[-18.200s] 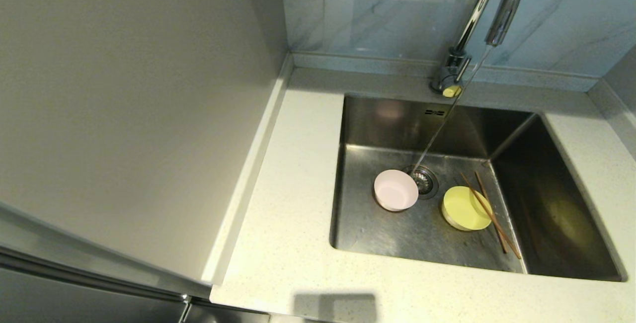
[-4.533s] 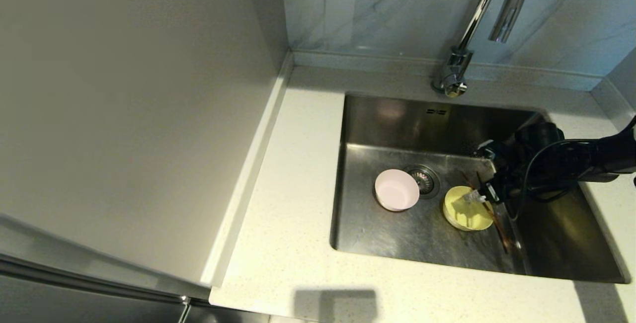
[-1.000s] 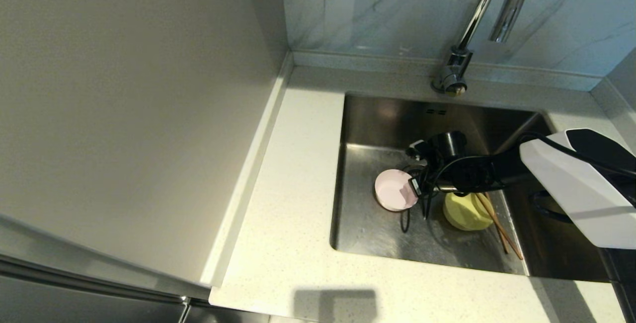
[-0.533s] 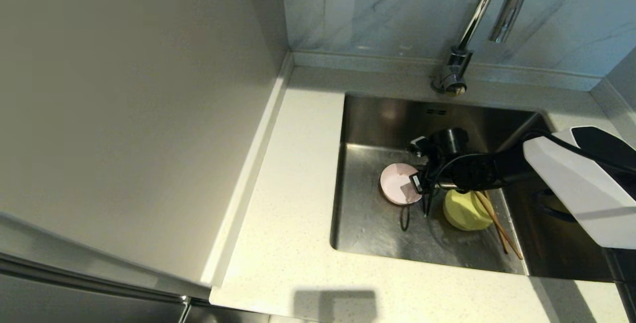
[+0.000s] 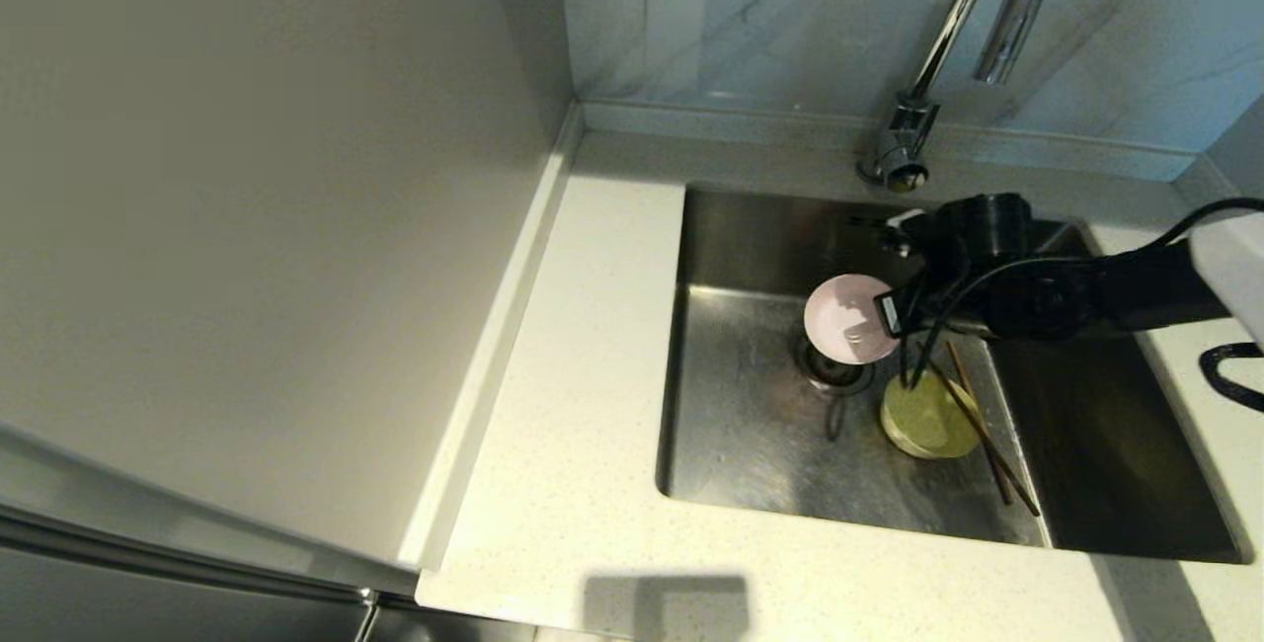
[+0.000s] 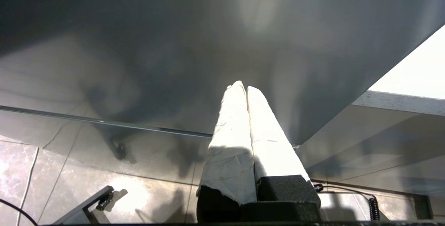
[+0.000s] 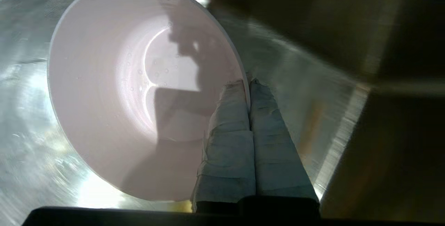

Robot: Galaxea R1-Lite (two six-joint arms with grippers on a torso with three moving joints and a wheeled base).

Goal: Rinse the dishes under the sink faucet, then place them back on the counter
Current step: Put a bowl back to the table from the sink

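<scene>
Slippage is what you are risking: your right gripper (image 5: 889, 314) is pinching only the thin wet rim of the pink bowl (image 5: 847, 318), holding it tilted above the drain inside the sink (image 5: 750, 425). Since the faucet (image 5: 973, 20) is standing far and to the right with no visible stream, any jolt could be dropping the bowl onto the yellow-green bowl (image 5: 923, 417) and chopsticks (image 5: 987, 440) nearby. Your left gripper (image 6: 246, 92) is sitting closed and empty.
</scene>
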